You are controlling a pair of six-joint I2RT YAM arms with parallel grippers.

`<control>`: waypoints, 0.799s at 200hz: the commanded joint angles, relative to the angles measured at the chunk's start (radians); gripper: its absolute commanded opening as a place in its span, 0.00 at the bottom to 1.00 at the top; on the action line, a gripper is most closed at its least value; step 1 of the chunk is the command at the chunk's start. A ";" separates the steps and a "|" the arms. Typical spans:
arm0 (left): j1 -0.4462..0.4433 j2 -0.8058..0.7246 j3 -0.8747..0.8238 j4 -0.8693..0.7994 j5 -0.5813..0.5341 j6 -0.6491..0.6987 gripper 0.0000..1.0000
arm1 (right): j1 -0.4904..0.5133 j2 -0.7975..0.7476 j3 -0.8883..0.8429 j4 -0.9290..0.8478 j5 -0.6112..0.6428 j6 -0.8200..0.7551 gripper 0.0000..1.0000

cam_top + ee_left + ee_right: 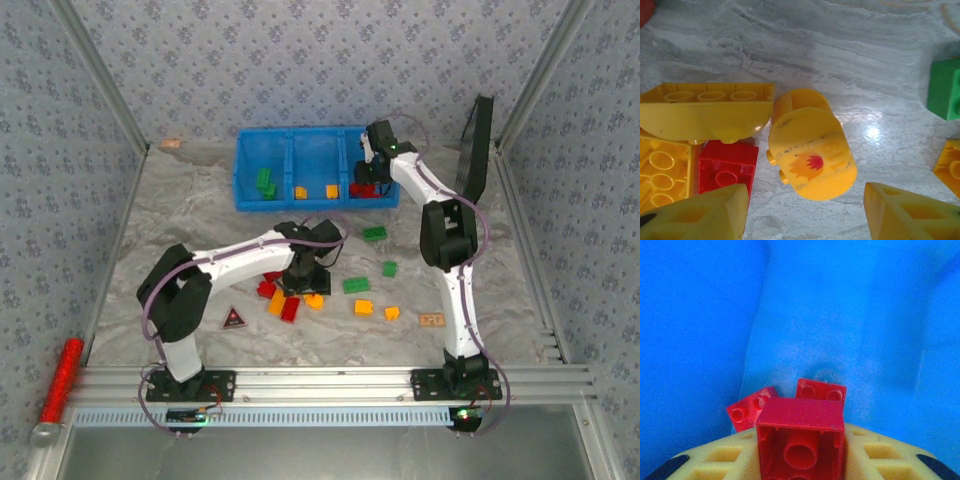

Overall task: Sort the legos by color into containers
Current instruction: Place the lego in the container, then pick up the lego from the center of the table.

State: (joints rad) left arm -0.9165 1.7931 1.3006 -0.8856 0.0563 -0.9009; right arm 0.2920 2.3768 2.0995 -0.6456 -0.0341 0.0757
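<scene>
Lot: legos, loose, three colours. Red, green and orange-yellow bricks (356, 285) are scattered on the marbled table (200, 220) around its middle, on the near side of the blue bin (290, 205), which is set at the far side. Green pieces are lodged in the bin's left compartment, orange-yellow in the middle, red in the right. The left gripper (807, 215) is held open and empty just above a rounded yellow brick (810, 150), which touches a long yellow brick (705, 107) to its left. The right gripper (800, 457) is poised inside the right compartment, with a red brick (801, 432) clasped between its fingers, hollow underside up, over two red pieces (821, 389) on the bin floor. The bricks are judged light, rigid and smooth, hence slippery. Flat opposite sides are to be preferred for a hold; the rounded piece is likely to roll or squirt out if pinched on its curve.
</scene>
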 commanded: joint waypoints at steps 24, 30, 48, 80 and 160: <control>-0.005 0.047 0.049 -0.011 0.020 -0.016 0.62 | -0.005 -0.073 -0.037 0.010 -0.025 -0.029 0.51; -0.004 0.050 0.049 -0.008 0.023 -0.018 0.62 | -0.005 -0.078 -0.040 0.011 -0.027 -0.030 0.52; -0.005 0.060 0.049 -0.002 0.021 -0.020 0.62 | -0.003 -0.096 -0.053 0.015 -0.029 -0.026 0.54; 0.000 0.075 0.055 0.007 0.025 -0.020 0.61 | -0.002 -0.161 -0.093 0.020 -0.064 -0.028 0.60; 0.008 0.129 0.052 0.028 0.052 -0.004 0.56 | -0.017 -0.369 -0.213 -0.008 -0.127 -0.048 0.66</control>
State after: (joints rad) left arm -0.9146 1.8927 1.3327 -0.8589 0.0841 -0.9100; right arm 0.2806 2.0941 1.9316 -0.6304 -0.1379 0.0498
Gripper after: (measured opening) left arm 0.565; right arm 0.660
